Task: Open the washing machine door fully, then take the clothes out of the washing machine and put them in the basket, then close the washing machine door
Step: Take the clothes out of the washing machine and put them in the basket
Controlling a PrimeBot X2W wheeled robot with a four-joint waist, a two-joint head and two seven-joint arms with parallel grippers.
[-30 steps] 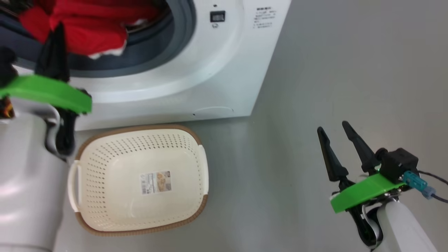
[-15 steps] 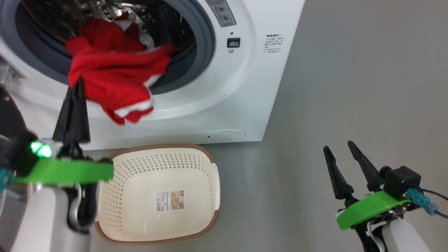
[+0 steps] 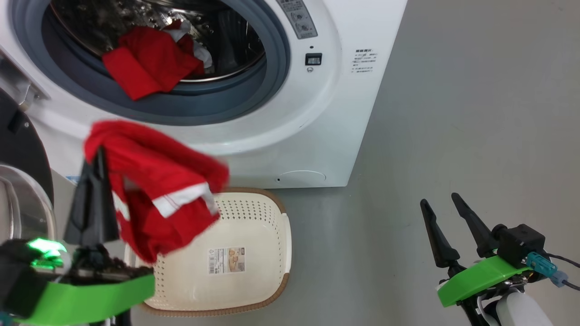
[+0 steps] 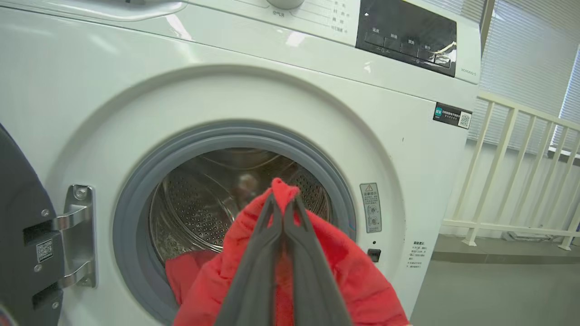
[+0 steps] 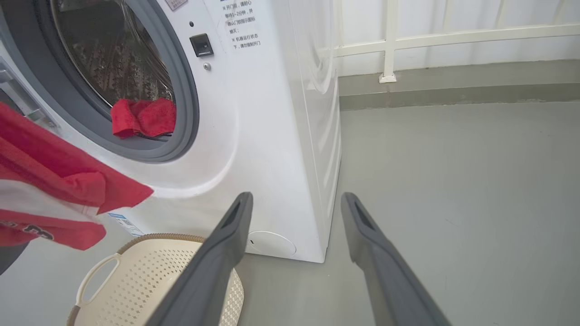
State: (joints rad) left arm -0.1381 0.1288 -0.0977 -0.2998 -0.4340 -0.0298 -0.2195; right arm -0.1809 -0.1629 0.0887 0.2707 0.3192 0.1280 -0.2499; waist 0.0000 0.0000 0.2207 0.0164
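The washing machine [image 3: 344, 113] stands with its door [image 3: 18, 154] swung open at the far left. A bundle of red clothes [image 3: 149, 61] lies in the steel drum, also seen as red clothes [image 5: 142, 117] in the right wrist view. My left gripper [image 3: 97, 151] is shut on a red garment with white stripes [image 3: 167, 199], which hangs outside the drum above the left part of the basket [image 3: 267, 226]. In the left wrist view the fingertips [image 4: 277, 213] pinch the red garment [image 4: 353, 276]. My right gripper [image 3: 439, 199] stands open and holds nothing, low on the right over the floor.
Grey floor [image 3: 453, 113] stretches to the right of the machine. A white railing [image 5: 389, 45] runs along the wall behind it. The cream basket [image 5: 149, 271] sits on the floor right against the machine's front.
The camera has shifted. My left gripper has drawn the red garment out of the drum and up over the basket. The right gripper has stayed open in place.
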